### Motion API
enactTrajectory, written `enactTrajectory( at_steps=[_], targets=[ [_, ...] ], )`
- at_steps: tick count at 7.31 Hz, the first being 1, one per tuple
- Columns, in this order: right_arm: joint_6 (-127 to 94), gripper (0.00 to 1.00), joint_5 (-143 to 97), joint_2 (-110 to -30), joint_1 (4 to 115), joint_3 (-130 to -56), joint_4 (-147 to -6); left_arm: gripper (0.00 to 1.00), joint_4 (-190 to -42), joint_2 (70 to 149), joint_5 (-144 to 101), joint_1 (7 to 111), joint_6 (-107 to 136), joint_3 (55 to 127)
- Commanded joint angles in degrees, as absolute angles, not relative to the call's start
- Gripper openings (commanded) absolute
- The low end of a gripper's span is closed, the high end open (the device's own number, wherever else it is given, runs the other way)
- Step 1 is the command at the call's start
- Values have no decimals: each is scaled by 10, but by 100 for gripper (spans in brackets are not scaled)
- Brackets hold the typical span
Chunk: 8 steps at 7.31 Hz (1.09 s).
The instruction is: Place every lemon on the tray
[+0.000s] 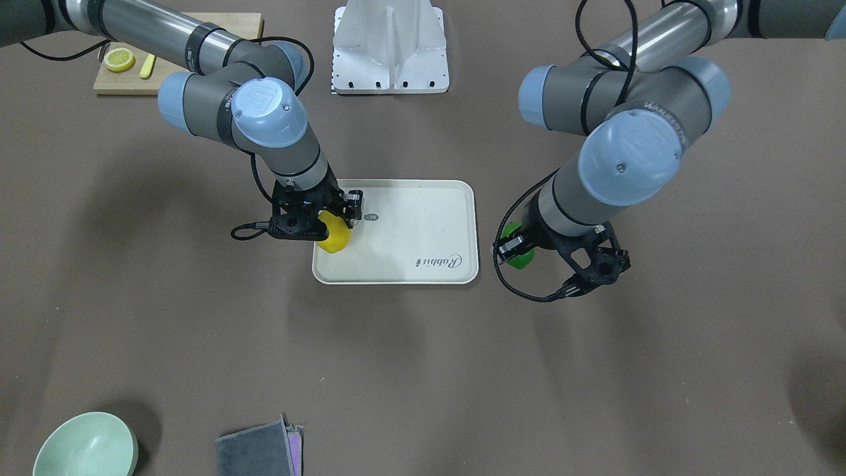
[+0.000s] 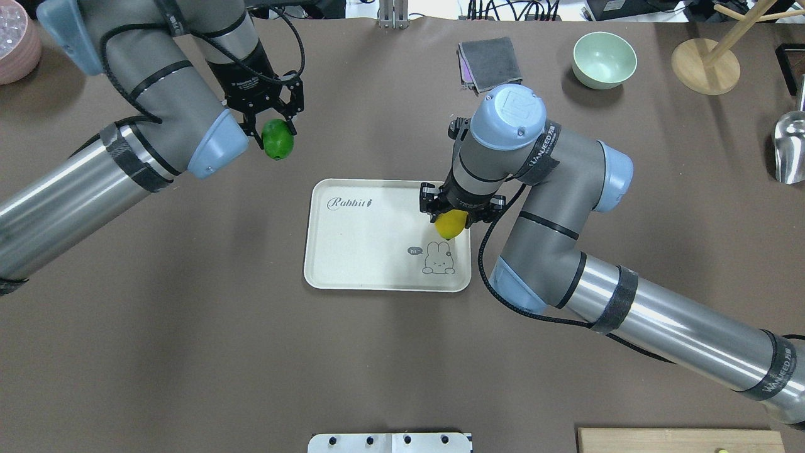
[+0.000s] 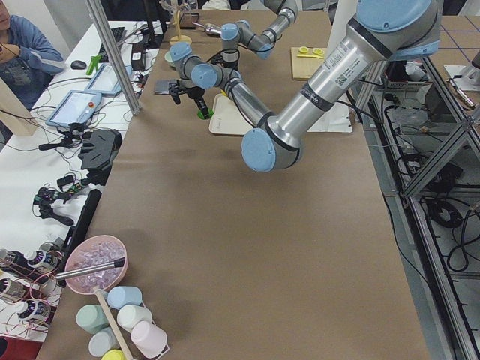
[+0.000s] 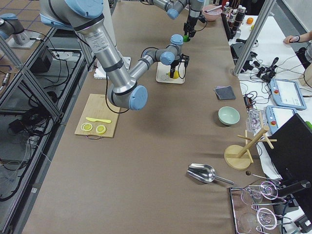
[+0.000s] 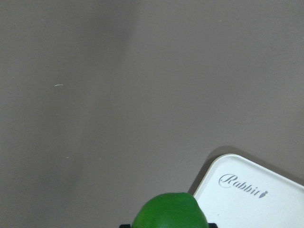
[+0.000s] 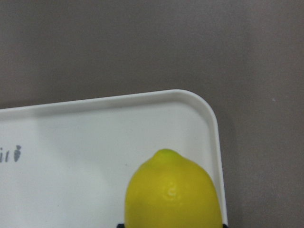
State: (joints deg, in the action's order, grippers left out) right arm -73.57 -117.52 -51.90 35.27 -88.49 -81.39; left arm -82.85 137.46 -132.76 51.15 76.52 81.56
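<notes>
The off-white tray with the "Rabbit" lettering lies at mid-table; it also shows in the front view. My right gripper is shut on the yellow lemon and holds it over the tray's right part, near the rabbit drawing; the lemon fills the bottom of the right wrist view. My left gripper is shut on the green lemon and holds it above the table, beyond the tray's far left corner. The green lemon shows at the bottom of the left wrist view, with the tray's corner beside it.
A wooden cutting board with lemon slices lies near the robot's base on its right. A green bowl, a folded grey cloth, a wooden stand and a metal scoop lie at the far right.
</notes>
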Motion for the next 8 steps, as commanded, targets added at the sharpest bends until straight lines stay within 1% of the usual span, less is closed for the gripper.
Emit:
enactTrajectory(
  at_steps=[1, 2, 3, 5, 6, 7, 8],
  targets=[
    [-751, 0, -1175, -519, 341, -883, -805, 0, -851, 1424, -1304, 495, 792, 754],
    [-751, 9, -1176, -519, 341, -884, -805, 0, -865, 1424, -1295, 483, 816, 752],
    [-751, 99, -1175, -519, 341, -884, -804, 0, -874, 1423, -1295, 476, 821, 747],
    [-754, 100, -1176, -519, 350, -890, -804, 0, -891, 1424, -1294, 456, 868, 751],
    [-754, 100, -1182, -528, 375, -914, -811, 0, -919, 1420, -1267, 434, 887, 745],
    [-754, 100, -1183, -554, 407, -951, -823, 0, -921, 1420, -1236, 407, 910, 746],
    [-747, 100, -1184, -584, 437, -1007, -863, 0, -922, 1419, -1223, 386, 913, 738]
  ],
)
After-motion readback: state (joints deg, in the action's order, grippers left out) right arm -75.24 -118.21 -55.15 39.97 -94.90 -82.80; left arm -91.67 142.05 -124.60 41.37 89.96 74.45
